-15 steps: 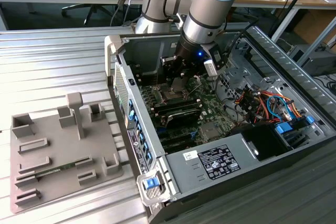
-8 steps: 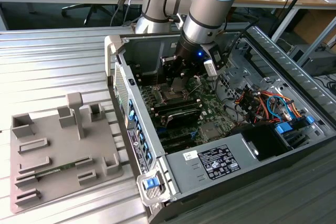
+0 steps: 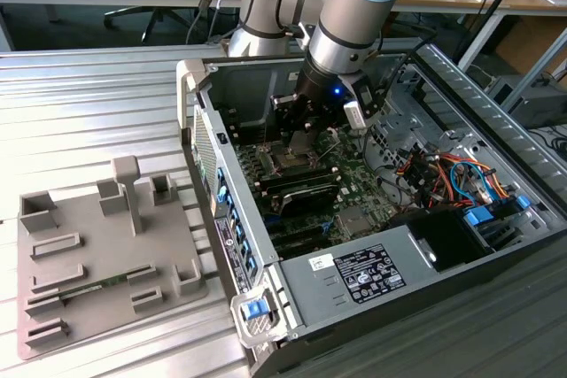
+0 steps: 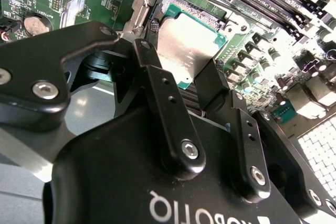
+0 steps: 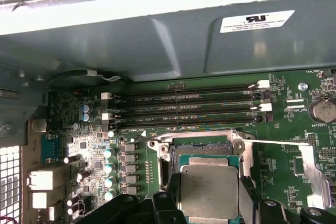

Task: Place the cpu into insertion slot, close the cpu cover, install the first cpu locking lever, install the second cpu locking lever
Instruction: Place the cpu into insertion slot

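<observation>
My gripper [image 3: 297, 143] is down inside the open computer case, over the green board. In both wrist views its black fingers [image 4: 152, 77] flank the cpu [image 4: 189, 45], a silvery square with a green rim, and press on two opposite edges. The cpu [image 5: 207, 184] hangs just over the insertion slot [image 5: 202, 148], whose dark pin field shows beyond the chip's far edge. It looks slightly tilted and I cannot tell whether it touches the slot. The cpu cover [image 5: 315, 182] is a silvery frame swung open to one side of the slot. A thin locking lever [image 5: 273, 142] runs beside it.
Long black memory slots [image 5: 184, 106] lie just beyond the socket, then the grey case wall [image 5: 157, 40]. Capacitors [image 5: 107, 174] stand beside the socket. In the exterior view, coloured cables [image 3: 443, 174] fill the case's right and a grey fixture tray [image 3: 106, 254] lies to its left.
</observation>
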Available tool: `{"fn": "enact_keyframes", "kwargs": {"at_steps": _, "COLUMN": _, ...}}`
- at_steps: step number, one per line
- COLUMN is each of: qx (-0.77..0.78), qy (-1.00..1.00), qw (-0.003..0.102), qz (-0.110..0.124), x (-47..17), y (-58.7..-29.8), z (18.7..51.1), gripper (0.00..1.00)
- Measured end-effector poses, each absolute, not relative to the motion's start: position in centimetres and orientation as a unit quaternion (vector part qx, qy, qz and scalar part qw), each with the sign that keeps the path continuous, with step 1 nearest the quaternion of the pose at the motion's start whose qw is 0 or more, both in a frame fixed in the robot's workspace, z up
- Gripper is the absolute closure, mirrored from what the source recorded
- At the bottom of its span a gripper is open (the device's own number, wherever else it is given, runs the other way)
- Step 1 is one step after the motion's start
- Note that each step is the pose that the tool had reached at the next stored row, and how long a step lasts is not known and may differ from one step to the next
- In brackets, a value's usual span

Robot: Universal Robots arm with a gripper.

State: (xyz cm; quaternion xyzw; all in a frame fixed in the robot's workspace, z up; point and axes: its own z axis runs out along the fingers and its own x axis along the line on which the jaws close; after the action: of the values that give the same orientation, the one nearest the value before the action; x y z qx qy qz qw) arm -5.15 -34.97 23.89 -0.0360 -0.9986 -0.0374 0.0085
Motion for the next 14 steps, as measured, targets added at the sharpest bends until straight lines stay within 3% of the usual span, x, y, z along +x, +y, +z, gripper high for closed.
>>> {"fn": "enact_keyframes", "kwargs": {"at_steps": 14, "qx": -0.042, "qy": -0.998, "qw": 0.008, "qz": -0.037, "x": -5.15, "y": -34.97, "z": 23.86, "gripper": 0.47}}
